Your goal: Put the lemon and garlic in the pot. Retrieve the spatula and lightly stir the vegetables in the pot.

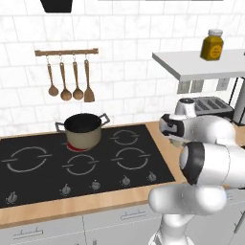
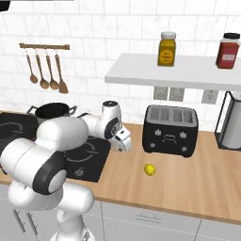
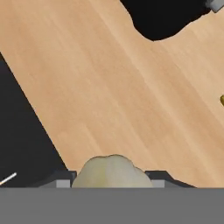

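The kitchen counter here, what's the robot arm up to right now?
The white arm is reaching low over the wooden counter just right of the stovetop. In the hand view, its gripper has closed around a pale, lumpy bulb, apparently the garlic. The lemon lies on the counter in front of the toaster, untouched. The pot sits on a rear burner that glows red underneath, with nothing visible inside it.

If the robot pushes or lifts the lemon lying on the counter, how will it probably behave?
The lemon is small and rounded, lying free on the flat wooden counter, so a push would probably roll it. It looks light. Its smooth curved skin may slip between fingers.
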{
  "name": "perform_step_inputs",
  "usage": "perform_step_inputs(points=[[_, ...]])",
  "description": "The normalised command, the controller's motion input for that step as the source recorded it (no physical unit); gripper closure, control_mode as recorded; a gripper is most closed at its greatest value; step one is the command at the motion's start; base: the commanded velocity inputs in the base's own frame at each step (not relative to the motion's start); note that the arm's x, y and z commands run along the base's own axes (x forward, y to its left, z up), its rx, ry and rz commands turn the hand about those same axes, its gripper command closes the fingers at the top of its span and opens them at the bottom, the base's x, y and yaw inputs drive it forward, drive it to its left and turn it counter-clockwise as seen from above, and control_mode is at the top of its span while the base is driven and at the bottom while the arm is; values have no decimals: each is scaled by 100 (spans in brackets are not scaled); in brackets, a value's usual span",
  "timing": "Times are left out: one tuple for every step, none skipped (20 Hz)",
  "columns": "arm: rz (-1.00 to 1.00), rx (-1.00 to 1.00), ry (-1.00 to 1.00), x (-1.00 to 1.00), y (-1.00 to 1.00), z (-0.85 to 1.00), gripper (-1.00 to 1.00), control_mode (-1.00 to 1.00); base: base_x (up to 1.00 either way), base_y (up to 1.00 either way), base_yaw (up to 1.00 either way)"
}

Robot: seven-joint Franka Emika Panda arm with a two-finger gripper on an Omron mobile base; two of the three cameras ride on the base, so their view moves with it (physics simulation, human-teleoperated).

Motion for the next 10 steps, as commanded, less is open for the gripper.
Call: perform_step_inputs(points=[[23,-6,0,-43,100,64,100,-100,0,0,0],[23,-7,0,-38,100,60,100,-100,0,0,0],[23,-7,1,-29,100,62,100,-100,0,0,0],[24,-5,5,-19,100,63,100,-100,0,0,0],[24,-3,8,-6,100,66,100,-100,0,0,0],[25,-2,10,0,100,68,100,-100,0,0,0],[26,-1,12,0,100,66,100,-100,0,0,0],[28,0,12,0,100,61,100,-100,0,0,0],[29,0,8,6,100,58,100,-100,0,0,0],[29,0,5,21,100,54,100,-100,0,0,0]])
